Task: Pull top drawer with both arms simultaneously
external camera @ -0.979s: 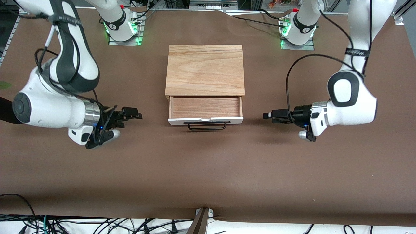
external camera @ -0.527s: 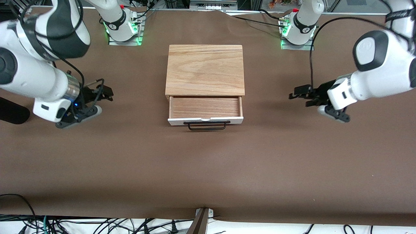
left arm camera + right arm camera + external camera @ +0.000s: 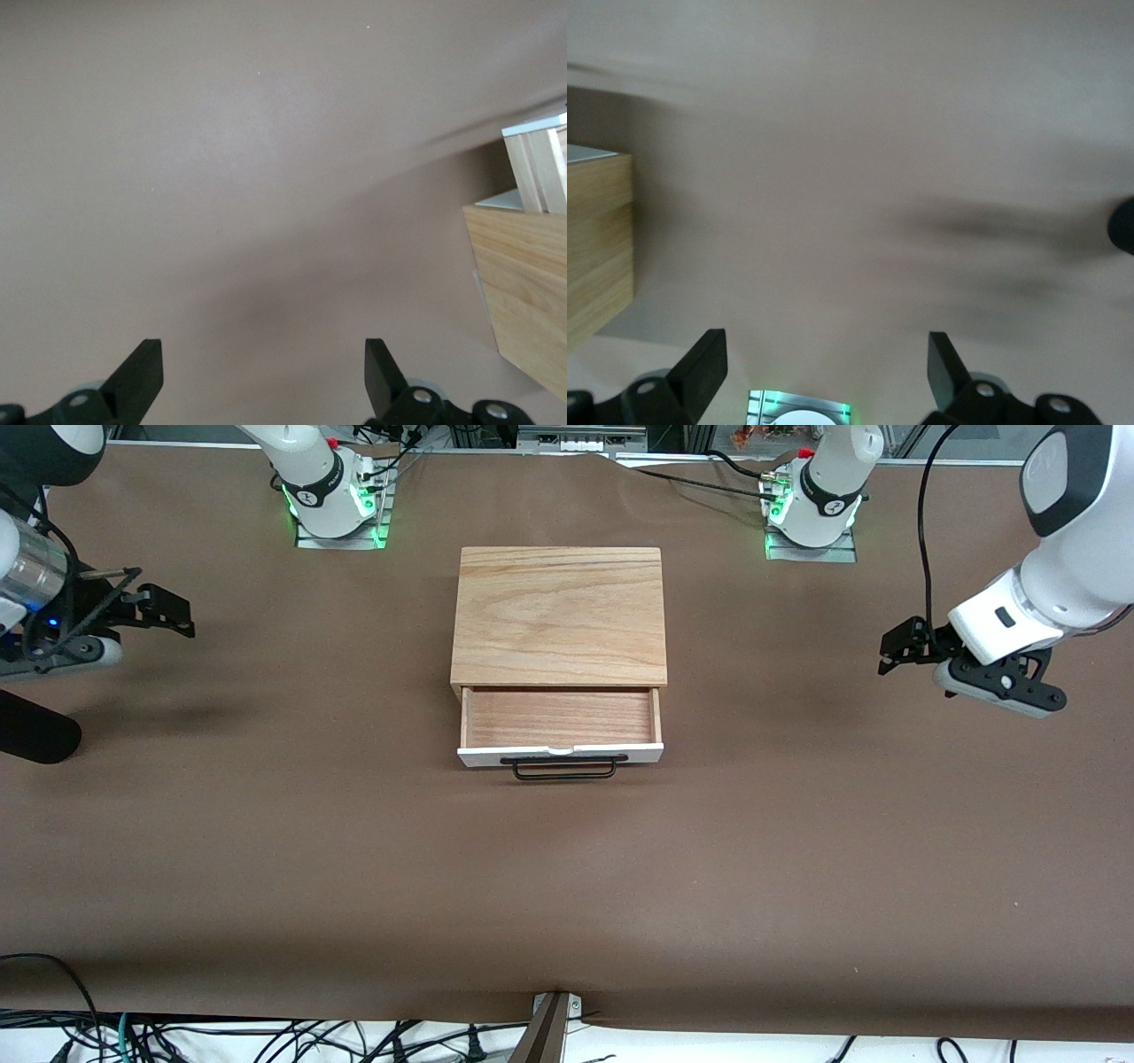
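Drawer (image 3: 561,726) pulled open at frame centre, below cabinet (image 3: 559,615). Left gripper (image 3: 893,646) at right edge and right gripper (image 3: 168,613) at left edge, both wide open, empty, have withdrawn outward since earlier frames.

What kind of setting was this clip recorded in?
Probably a robotics lab bench: two white arm bases bolted along a brown paper-covered table, loose black cables at its edge, and one light-oak cabinet as prop.
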Robot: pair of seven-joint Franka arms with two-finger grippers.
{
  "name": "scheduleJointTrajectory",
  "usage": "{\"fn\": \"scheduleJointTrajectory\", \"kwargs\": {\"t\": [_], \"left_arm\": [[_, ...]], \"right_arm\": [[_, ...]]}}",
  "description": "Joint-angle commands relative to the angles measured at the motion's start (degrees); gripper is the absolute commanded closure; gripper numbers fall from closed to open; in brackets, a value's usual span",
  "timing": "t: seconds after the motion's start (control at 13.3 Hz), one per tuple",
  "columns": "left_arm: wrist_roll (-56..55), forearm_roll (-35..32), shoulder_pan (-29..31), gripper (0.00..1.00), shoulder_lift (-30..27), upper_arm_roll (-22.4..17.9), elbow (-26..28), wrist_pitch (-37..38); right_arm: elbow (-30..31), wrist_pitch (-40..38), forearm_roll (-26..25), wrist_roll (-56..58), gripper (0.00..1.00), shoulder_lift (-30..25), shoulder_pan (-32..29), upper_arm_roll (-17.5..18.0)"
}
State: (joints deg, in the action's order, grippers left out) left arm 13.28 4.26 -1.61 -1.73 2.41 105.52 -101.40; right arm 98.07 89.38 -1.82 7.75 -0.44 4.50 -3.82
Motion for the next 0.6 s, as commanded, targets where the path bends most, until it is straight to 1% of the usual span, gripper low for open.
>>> {"fn": "scheduleJointTrajectory", "kwargs": {"t": [0.0, 0.08, 0.3, 0.38, 0.45, 0.53], "left_arm": [[-8.7, -3.8, 0.3, 0.00, -1.3, 1.1, -5.1, 10.2], [-11.0, -4.6, 0.3, 0.00, -1.3, 1.3, -6.3, 12.6], [-12.2, -5.4, 0.5, 0.00, -1.3, 1.3, -7.3, 14.8], [-12.4, -6.6, 0.5, 0.00, -1.3, 1.3, -7.9, 15.3], [-12.5, -8.2, 0.5, 0.00, -1.3, 1.5, -8.0, 15.4], [-12.6, -8.4, 0.5, 0.00, -1.3, 1.3, -8.0, 15.4]], "right_arm": [[3.2, 5.4, -1.3, -2.0, 0.00, -1.7, -0.5, -0.6], [3.0, 5.4, -1.3, -1.6, 0.00, -1.8, -0.6, -0.6], [2.8, 4.6, -1.0, -1.9, 0.00, -2.4, -0.6, -0.6], [2.8, 4.6, -0.3, -2.0, 0.00, -2.4, -0.7, -0.7], [2.8, 4.6, 1.7, -2.6, 0.00, -2.3, -0.8, -0.8], [2.8, 4.6, 2.6, -2.7, 0.00, -2.3, -0.8, -0.9]]}}
